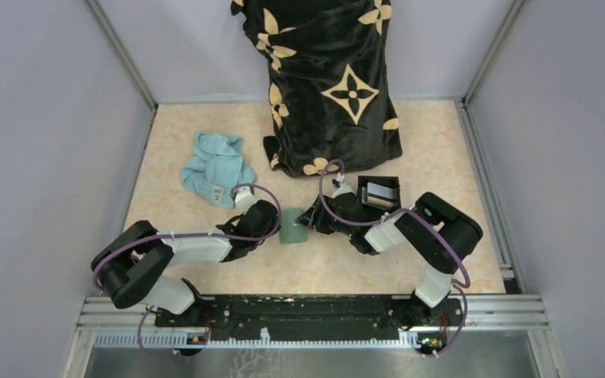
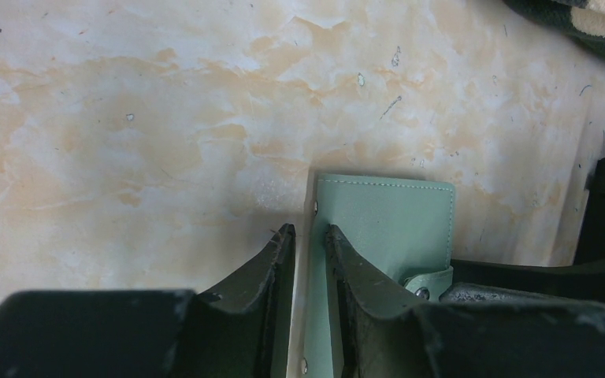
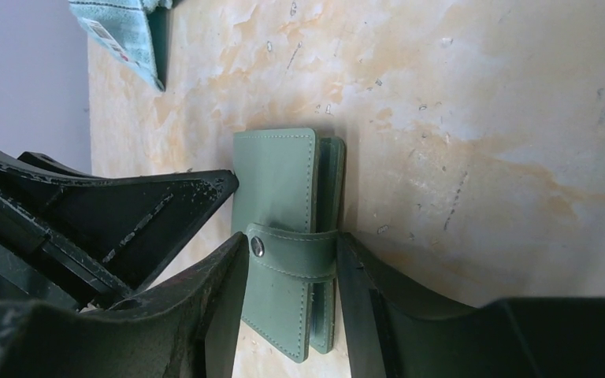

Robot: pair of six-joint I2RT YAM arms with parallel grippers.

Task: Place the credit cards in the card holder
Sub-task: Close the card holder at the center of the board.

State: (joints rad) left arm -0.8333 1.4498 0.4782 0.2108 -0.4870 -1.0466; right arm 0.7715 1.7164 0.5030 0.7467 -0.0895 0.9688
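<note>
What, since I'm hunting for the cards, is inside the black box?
A pale, striped card lies on top inside the black box. Whatever is beneath it is covered, so the count is unclear.

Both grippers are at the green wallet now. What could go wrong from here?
The strap on the card holder looks still snapped, and the right gripper straddles it, so prying may slip instead of opening.
The left gripper is still open and would pinch only a thin edge, which could pull free.
The credit cards seem to sit in the black box, and both grippers are busy with the holder.
</note>
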